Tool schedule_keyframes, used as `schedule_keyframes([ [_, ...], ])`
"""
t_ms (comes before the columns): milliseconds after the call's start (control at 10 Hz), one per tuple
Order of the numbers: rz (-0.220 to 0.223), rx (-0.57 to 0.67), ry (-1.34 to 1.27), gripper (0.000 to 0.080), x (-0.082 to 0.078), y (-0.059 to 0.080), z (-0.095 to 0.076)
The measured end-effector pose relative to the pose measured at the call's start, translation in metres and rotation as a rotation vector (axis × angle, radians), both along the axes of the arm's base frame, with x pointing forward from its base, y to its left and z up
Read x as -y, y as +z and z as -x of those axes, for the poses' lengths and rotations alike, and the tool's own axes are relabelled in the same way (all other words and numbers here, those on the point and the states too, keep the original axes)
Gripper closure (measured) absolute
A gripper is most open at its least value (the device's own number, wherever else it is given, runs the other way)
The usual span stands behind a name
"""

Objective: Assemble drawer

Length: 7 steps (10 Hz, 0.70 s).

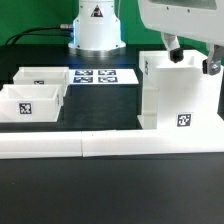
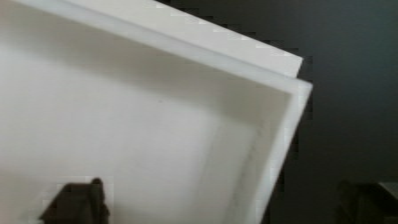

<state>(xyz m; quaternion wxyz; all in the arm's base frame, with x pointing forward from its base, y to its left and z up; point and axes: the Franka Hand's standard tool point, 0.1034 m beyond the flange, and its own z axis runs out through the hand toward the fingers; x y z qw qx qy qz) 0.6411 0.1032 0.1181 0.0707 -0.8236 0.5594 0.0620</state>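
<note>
White plastic box shell [image 1: 178,95] of the drawer stands upright on the dark worktop [image 1: 110,190] at the exterior view's right, the end effector [image 1: 191,58] spread astride its top wall, apparently lining up a grip, two loose trays [image 1: 30,103] close together.

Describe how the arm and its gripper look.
The arm is smooth, rounded and glossy white. Its base is a white cylinder with a dark mark near its top and a blue band low down. The gripper has two short dark fingers. Thin black cables run beside the base.
</note>
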Motion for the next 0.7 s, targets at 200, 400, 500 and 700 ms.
schedule_keyframes([
  [200,-0.005,0.002,0.421,0.015,0.015,0.006,0.014],
  [400,-0.013,0.019,0.71,0.015,0.026,0.018,0.023],
  [500,-0.017,0.025,0.75,0.015,0.026,0.017,0.023],
  [700,-0.031,0.056,0.924,0.015,0.028,0.017,0.024],
])
